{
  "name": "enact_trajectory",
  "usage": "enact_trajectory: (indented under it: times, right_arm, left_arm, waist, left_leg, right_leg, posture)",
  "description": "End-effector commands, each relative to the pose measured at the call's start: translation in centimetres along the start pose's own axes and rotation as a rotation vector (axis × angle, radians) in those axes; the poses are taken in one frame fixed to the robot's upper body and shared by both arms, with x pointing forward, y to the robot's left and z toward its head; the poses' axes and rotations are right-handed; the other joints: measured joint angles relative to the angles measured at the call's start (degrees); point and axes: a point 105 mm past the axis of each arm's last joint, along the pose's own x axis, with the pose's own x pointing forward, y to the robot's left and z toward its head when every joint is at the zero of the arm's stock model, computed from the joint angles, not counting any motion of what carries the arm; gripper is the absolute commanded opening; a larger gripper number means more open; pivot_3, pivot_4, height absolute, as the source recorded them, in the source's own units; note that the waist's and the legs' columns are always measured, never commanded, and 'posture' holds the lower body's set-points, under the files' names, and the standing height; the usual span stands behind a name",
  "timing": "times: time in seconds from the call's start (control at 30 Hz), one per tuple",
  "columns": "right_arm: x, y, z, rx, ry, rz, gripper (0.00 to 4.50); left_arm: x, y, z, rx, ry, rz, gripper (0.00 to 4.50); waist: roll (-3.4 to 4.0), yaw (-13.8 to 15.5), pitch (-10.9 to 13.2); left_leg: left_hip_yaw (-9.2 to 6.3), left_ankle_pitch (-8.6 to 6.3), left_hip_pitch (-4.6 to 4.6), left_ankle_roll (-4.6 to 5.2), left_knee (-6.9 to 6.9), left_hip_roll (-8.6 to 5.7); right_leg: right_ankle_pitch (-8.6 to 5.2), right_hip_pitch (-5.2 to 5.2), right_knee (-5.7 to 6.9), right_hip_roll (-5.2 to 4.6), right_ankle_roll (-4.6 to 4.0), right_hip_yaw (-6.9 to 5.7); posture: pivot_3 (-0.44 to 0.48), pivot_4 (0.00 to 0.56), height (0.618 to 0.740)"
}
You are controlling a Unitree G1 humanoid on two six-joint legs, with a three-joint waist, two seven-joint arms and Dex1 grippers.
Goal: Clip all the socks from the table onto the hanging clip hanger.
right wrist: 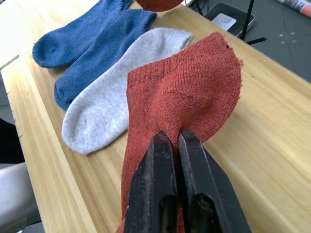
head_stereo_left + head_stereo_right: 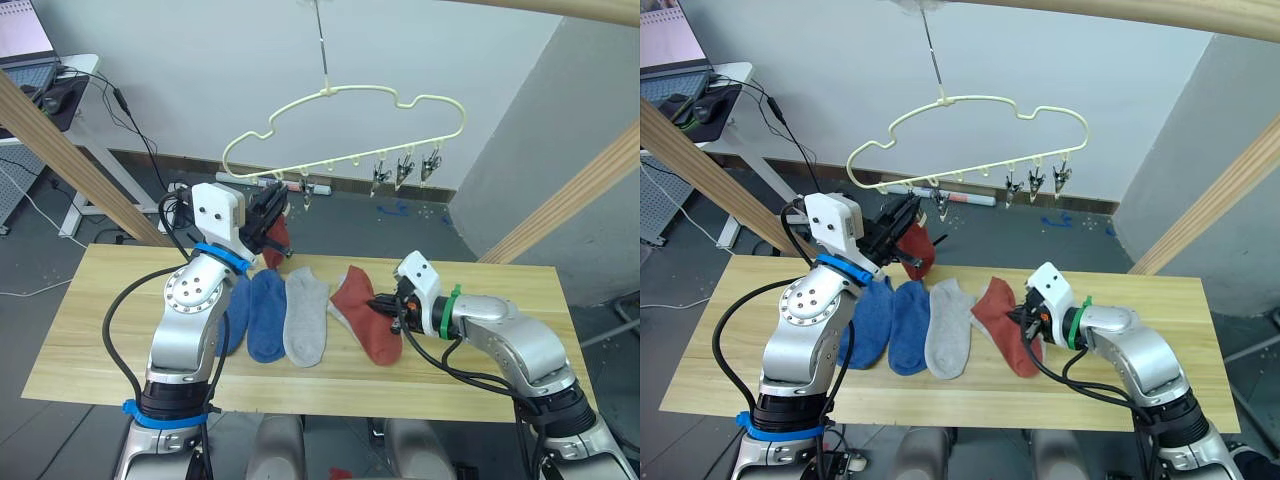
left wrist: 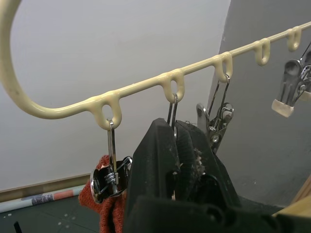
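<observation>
Light wooden planks of the table [image 2: 480, 300] carry a row of socks, and the nearest action is at its right end. The right gripper [image 1: 177, 141] has its two black fingers pinched together on the knit of a rust red sock [image 1: 189, 92], gripping it near the middle while it lies flat. This sock's long axis runs from the table's near edge away toward the far edge. A light grey sock [image 2: 305, 315] lies just beside it on the left, then two blue socks [image 2: 262, 315], all lying roughly parallel.

Farther back and higher, the left gripper [image 3: 176, 133] is raised at the bar of the pale yellow hanger [image 2: 345, 100]. Its fingers are closed around a metal clip [image 3: 171, 109] hanging from one of the loops. A second rust red sock [image 2: 277, 240] already hangs from the neighbouring clip [image 3: 111, 167], right next to the fingers.

Judging by this, the held sock must travel up and leftward to reach the hanger, so the right arm is the one farther from it while the left arm tends the clip.
</observation>
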Motion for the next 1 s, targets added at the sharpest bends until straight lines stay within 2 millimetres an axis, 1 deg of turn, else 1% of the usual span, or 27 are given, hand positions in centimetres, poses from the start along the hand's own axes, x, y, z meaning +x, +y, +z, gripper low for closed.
enact_trajectory:
  times: [0.03,0.07,0.1,0.13,0.23,0.27,0.43,0.5,0.67,0.77,1.0]
  right_arm:
    - [0.6,0.9,0.9,-0.024,-0.035,0.032,0.05]
    - [0.7,0.9,1.0,-0.031,-0.036,0.033,0.05]
    - [0.8,1.0,0.9,-0.037,-0.035,0.033,0.52]
    - [0.9,0.9,0.8,-0.045,-0.032,0.030,0.69]
    - [1.1,0.5,0.6,-0.076,-0.027,-0.003,1.72]
    - [1.2,0.2,0.6,-0.088,-0.026,-0.014,1.99]
    - [1.9,0.0,0.6,-0.096,-0.035,-0.032,1.99]
    - [2.2,0.0,0.4,-0.089,-0.029,-0.038,1.99]
    - [2.9,-0.7,-1.6,-0.076,0.033,-0.076,1.99]
    - [3.3,-0.9,-2.5,-0.077,0.050,-0.086,1.99]
    - [4.5,-0.5,-2.4,-0.037,0.033,-0.077,1.99]
  left_arm:
    - [-0.2,-0.2,0.1,0.004,-0.005,-0.005,0.00]
    - [-0.3,-0.2,0.1,0.004,-0.004,-0.005,0.00]
    - [-0.3,-0.2,0.1,0.005,-0.003,-0.005,0.00]
    - [-0.3,-0.1,0.0,0.005,-0.002,-0.004,0.00]
    - [-0.3,-0.1,0.1,0.006,-0.002,-0.003,0.00]
    - [-0.3,-0.1,0.1,0.005,-0.002,-0.003,0.00]
    - [-0.4,-0.1,0.1,0.005,0.000,-0.004,0.00]
    - [-0.4,-0.2,0.1,0.005,0.000,-0.004,0.00]
    - [-0.4,-0.3,0.1,0.005,-0.001,-0.005,0.00]
    - [-0.4,-0.3,0.1,0.005,0.000,-0.007,0.00]
    - [-0.4,-0.4,0.2,0.004,-0.003,-0.009,0.00]
  waist:
    - [0.00,0.0,0.0]
    - [0.00,0.0,0.0]
    - [0.00,0.0,0.0]
    - [0.00,0.0,0.0]
    - [0.00,0.0,0.0]
    - [0.00,0.0,0.0]
    - [0.00,0.0,0.0]
    - [0.00,0.0,0.0]
    - [0.00,0.0,0.0]
    - [0.00,0.0,0.0]
    - [0.00,0.0,0.0]
  left_leg:
    - [0.00,0.00,0.00,0.00,0.00,0.00]
    - [0.00,0.00,0.01,0.00,0.00,0.00]
    - [0.00,0.00,0.01,0.00,0.00,0.01]
    - [0.00,0.00,0.00,0.00,0.00,0.01]
    - [0.00,0.00,0.00,0.00,0.00,-0.01]
    - [0.01,0.00,0.00,0.00,0.00,-0.01]
    - [0.00,0.00,0.02,0.00,0.00,0.01]
    - [0.00,0.00,0.02,0.00,0.00,0.01]
    - [0.00,0.00,0.03,0.00,0.00,0.00]
    - [0.00,0.00,0.03,0.00,-0.01,0.00]
    - [0.00,0.00,0.05,0.00,-0.02,0.02]
  right_leg:
    - [0.00,0.00,0.00,0.00,0.00,0.00]
    - [0.00,0.00,0.00,0.00,0.00,0.00]
    - [0.00,0.00,0.00,0.00,0.00,-0.01]
    - [0.00,0.00,0.00,0.00,0.00,-0.01]
    - [-0.01,0.02,-0.02,-0.01,0.01,0.00]
    - [-0.01,0.02,-0.02,-0.01,0.01,0.00]
    - [-0.01,0.02,-0.01,0.00,0.02,0.00]
    - [-0.01,0.02,-0.02,0.00,0.02,0.00]
    - [-0.02,0.05,-0.04,0.00,0.03,0.00]
    - [-0.02,0.05,-0.05,0.00,0.03,0.00]
    - [-0.02,0.05,-0.03,0.01,0.03,0.00]
  posture:
    - [0.095,0.318,0.740]
    - [0.095,0.318,0.740]
    - [0.095,0.318,0.740]
    - [0.095,0.318,0.740]
    - [0.098,0.320,0.740]
    - [0.098,0.320,0.740]
    - [0.099,0.321,0.740]
    - [0.099,0.321,0.740]
    - [0.099,0.321,0.740]
    - [0.099,0.321,0.740]
    - [0.099,0.321,0.740]
